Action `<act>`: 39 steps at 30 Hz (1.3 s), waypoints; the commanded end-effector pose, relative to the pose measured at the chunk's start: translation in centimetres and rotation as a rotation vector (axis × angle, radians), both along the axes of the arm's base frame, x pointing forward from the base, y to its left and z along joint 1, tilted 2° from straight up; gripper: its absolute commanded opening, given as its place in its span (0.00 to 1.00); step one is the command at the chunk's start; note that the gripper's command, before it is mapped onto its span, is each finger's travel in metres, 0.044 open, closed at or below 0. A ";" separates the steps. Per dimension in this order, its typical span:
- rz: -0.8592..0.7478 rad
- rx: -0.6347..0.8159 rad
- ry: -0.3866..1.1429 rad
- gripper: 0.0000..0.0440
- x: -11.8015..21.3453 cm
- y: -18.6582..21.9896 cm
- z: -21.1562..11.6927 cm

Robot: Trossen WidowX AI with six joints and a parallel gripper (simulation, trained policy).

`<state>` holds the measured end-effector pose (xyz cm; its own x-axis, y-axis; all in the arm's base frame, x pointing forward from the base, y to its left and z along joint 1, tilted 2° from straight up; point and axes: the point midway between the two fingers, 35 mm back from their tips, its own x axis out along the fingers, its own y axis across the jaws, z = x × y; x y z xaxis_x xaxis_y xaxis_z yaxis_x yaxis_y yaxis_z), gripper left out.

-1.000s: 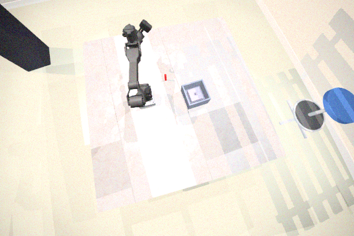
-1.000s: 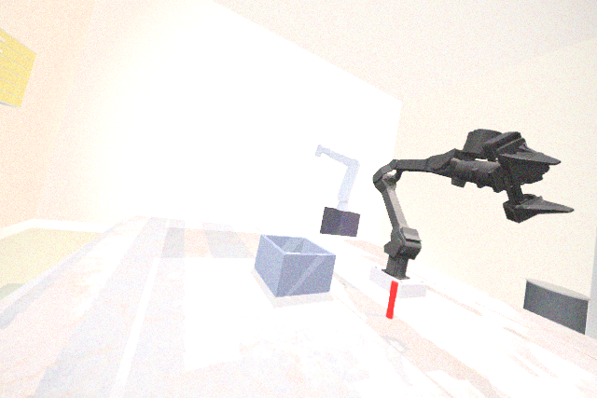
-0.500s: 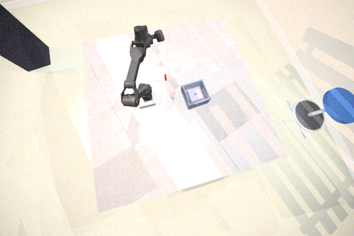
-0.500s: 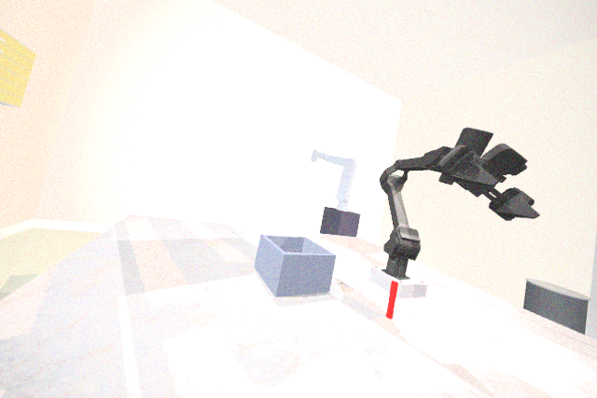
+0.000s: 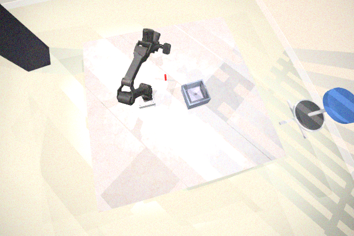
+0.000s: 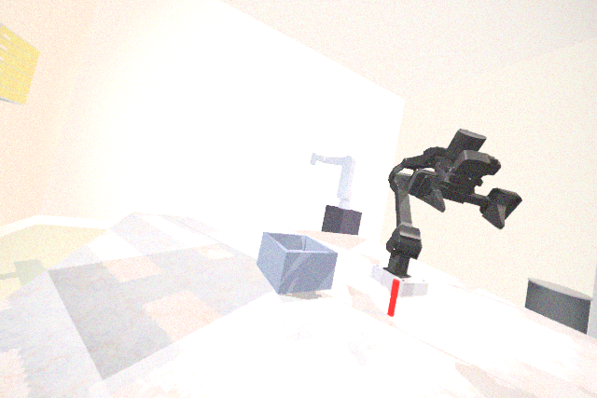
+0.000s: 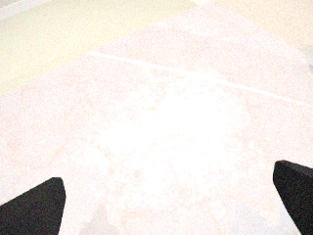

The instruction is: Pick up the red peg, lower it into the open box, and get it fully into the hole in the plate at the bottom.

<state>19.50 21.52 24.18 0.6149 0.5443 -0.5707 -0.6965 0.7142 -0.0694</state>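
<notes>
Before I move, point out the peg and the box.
Peg (image 5: 165,77) (image 6: 393,297): top and exterior views, mid-body.
Box (image 5: 199,104) (image 6: 308,271): top and exterior views, outer side wall.
</notes>
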 end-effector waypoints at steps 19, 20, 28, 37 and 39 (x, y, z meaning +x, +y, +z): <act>-0.552 0.059 0.470 1.00 0.9 -6.1 -6.6; -0.581 0.060 0.490 1.00 0.9 -6.4 -6.9; -0.819 0.064 0.640 1.00 0.4 -8.6 -9.3; -1.098 0.046 0.786 1.00 -0.5 -10.7 -12.7; -1.159 0.043 0.812 1.00 -0.7 -11.0 -13.6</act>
<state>19.27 10.96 11.82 0.2760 0.0181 -0.9610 0.3924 0.9106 0.1299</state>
